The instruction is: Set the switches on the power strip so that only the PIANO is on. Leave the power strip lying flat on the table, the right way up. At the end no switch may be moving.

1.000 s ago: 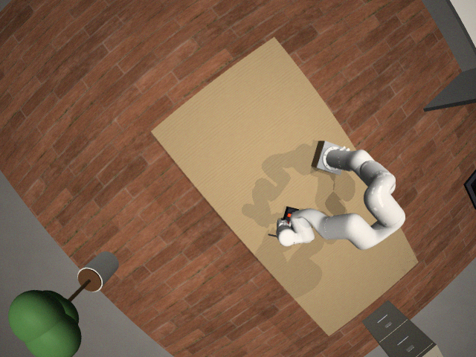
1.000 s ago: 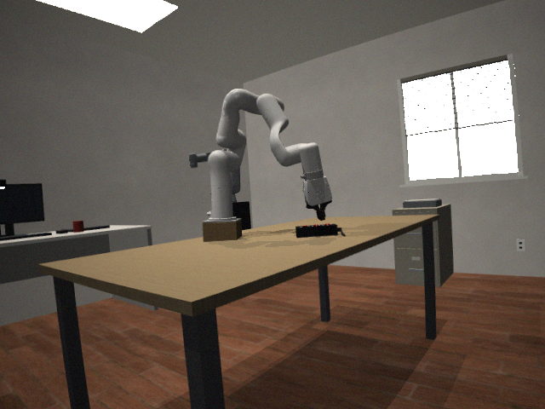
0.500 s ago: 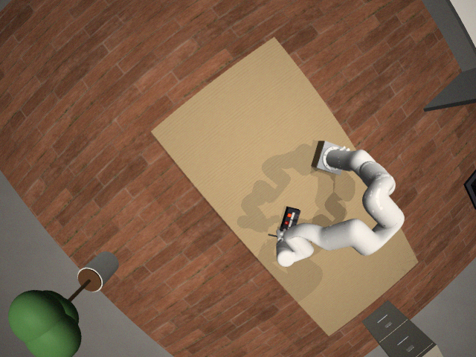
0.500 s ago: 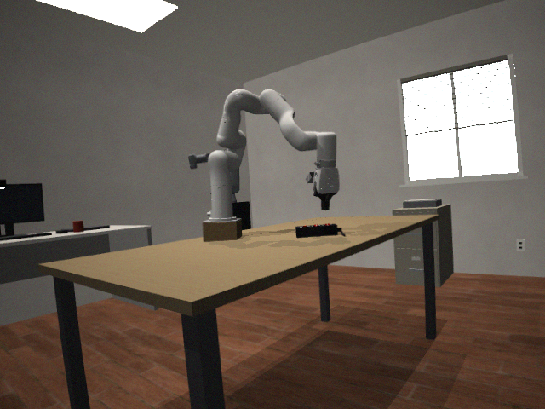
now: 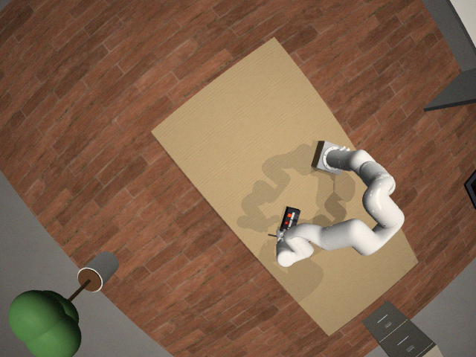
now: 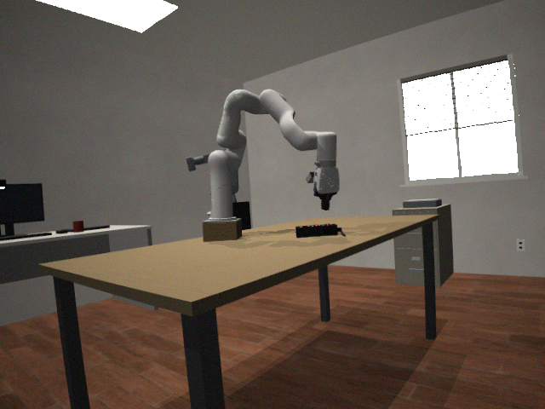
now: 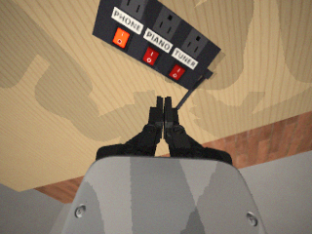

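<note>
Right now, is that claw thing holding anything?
Gripper: fingers shut, holding nothing, above the table near the power strip.

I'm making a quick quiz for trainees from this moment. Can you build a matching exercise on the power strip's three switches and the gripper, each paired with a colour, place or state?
Column one:
1. PHONE switch
2. PIANO switch
3. TUNER switch
4. gripper

Column two:
A. fingers shut, holding nothing
B. dark red, nearest the cord end of the power strip
C. bright orange-red, looks lit
D. dark red, middle of the row

Pairs: 1-C, 2-D, 3-B, 4-A
</note>
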